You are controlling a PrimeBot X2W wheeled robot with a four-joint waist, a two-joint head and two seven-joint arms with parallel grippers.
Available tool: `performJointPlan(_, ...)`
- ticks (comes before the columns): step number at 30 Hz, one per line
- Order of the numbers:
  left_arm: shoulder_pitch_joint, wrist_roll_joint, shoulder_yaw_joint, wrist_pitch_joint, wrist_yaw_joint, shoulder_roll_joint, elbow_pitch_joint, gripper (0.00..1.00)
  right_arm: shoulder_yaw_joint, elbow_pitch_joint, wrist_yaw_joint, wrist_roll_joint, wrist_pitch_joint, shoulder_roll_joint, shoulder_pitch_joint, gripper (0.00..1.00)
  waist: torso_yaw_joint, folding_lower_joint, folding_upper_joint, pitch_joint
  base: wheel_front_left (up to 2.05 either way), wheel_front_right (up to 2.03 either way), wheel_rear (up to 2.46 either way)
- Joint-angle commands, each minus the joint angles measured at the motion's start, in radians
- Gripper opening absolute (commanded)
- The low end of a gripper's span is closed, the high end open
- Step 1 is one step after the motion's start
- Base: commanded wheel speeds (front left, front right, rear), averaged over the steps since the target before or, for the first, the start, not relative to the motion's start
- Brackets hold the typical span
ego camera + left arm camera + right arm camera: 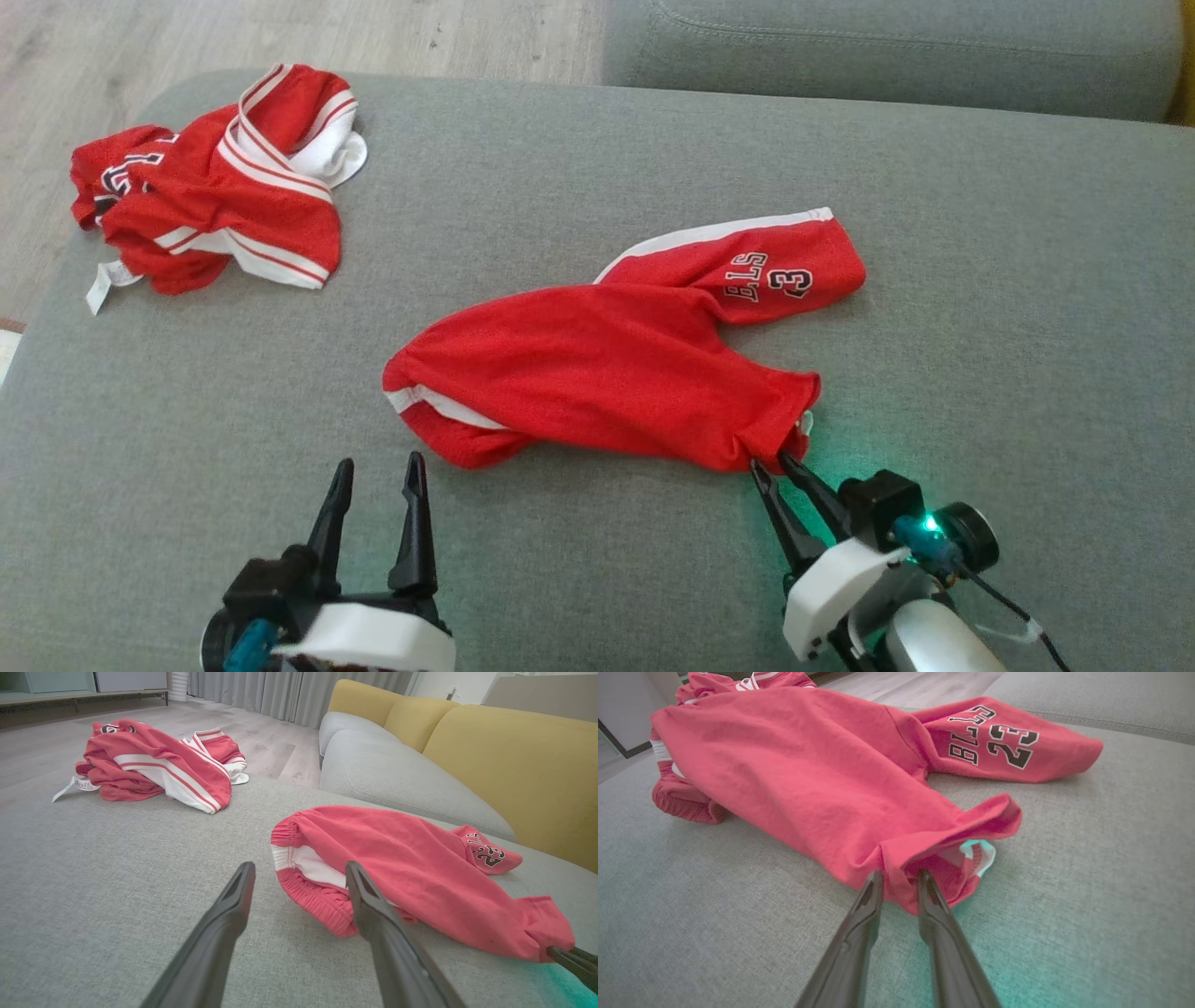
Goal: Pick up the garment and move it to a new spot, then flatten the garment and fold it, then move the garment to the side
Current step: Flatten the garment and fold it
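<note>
On the grey cushion [980,373] the right gripper [777,464] closes on a hem [792,418] of the red shorts [597,369]; the left gripper [375,464], jaws apart, should clamp the waistband [411,399] squarely.

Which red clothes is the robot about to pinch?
The red shorts printed with 23, in the middle: the right gripper is closing its jaws on a leg hem. The striped red jersey lies crumpled at the far left, untouched.

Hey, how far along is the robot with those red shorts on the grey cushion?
Nothing looks finished: the red shorts lie rumpled on the cushion, legs splayed, not flat. In hand: the right gripper closes on one leg hem; the left gripper hovers open by the waistband. Flattening, folding and moving aside remain.
</note>
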Motion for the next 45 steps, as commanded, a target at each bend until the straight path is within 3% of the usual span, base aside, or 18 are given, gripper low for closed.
performJointPlan(1, -0.033, -0.002, 0.039, -0.012, 0.005, 0.010, -0.031, 1.00, 0.028, -0.019, -0.001, 0.001, -0.014, -0.002, -0.034, 0.32, -0.002, 0.0000, 0.0000, -0.001, 0.00, 0.00, 0.00)
performJointPlan(2, -0.033, -0.002, 0.040, -0.012, 0.006, 0.011, -0.031, 1.00, 0.034, -0.014, -0.001, -0.001, -0.019, -0.002, -0.043, 0.21, -0.004, 0.0000, 0.0000, -0.001, 0.00, 0.00, 0.00)
performJointPlan(3, -0.032, -0.002, 0.040, -0.013, 0.007, 0.011, -0.031, 1.00, 0.038, -0.011, -0.001, -0.002, -0.028, -0.002, -0.051, 0.02, -0.006, 0.0000, 0.0000, -0.002, 0.00, 0.00, 0.00)
performJointPlan(4, -0.031, -0.002, 0.041, -0.013, 0.009, 0.012, -0.033, 1.00, 0.040, -0.009, -0.001, 0.000, -0.037, -0.002, -0.058, 0.00, -0.009, 0.0000, 0.0000, -0.003, 0.00, 0.00, 0.00)
performJointPlan(9, -0.025, -0.002, 0.042, -0.014, 0.014, 0.018, -0.036, 1.00, 0.070, -0.044, -0.001, 0.016, -0.066, -0.002, -0.074, 0.00, -0.021, 0.0000, 0.0000, -0.015, 0.00, 0.00, 0.00)
performJointPlan(14, -0.015, -0.001, 0.042, -0.017, 0.019, 0.023, -0.036, 1.00, 0.082, -0.162, -0.001, 0.044, -0.064, -0.002, -0.031, 0.00, -0.031, 0.0000, 0.0000, -0.045, 0.00, 0.00, 0.00)
performJointPlan(23, 0.019, -0.002, 0.047, -0.016, 0.035, 0.039, -0.065, 1.00, 0.091, -0.477, -0.001, 0.107, 0.067, -0.002, 0.157, 0.00, -0.038, 0.0000, 0.0000, -0.099, 0.00, 0.00, 0.00)
performJointPlan(26, 0.024, 0.000, 0.042, -0.014, 0.040, 0.041, -0.079, 1.00, 0.062, -0.528, -0.001, 0.134, 0.103, -0.002, 0.177, 0.00, -0.033, 0.0000, 0.0000, -0.099, 0.00, 0.00, 0.00)
performJointPlan(29, 0.019, 0.004, 0.034, -0.012, 0.040, 0.040, -0.092, 1.00, 0.013, -0.494, -0.001, 0.174, 0.121, -0.002, 0.152, 0.00, -0.021, 0.0000, 0.0000, -0.084, 0.00, 0.00, 0.00)
performJointPlan(37, -0.023, 0.014, 0.016, -0.017, 0.027, 0.026, -0.099, 1.00, -0.134, -0.234, -0.001, 0.142, 0.113, -0.002, -0.045, 0.00, 0.034, 0.0000, 0.0000, -0.007, 0.00, 0.00, 0.00)
performJointPlan(45, -0.084, 0.028, 0.000, -0.033, 0.002, -0.004, -0.073, 1.00, -0.301, 0.021, -0.001, 0.040, 0.089, -0.002, -0.274, 0.00, 0.079, 0.0000, 0.0000, 0.079, 0.00, 0.00, 0.00)
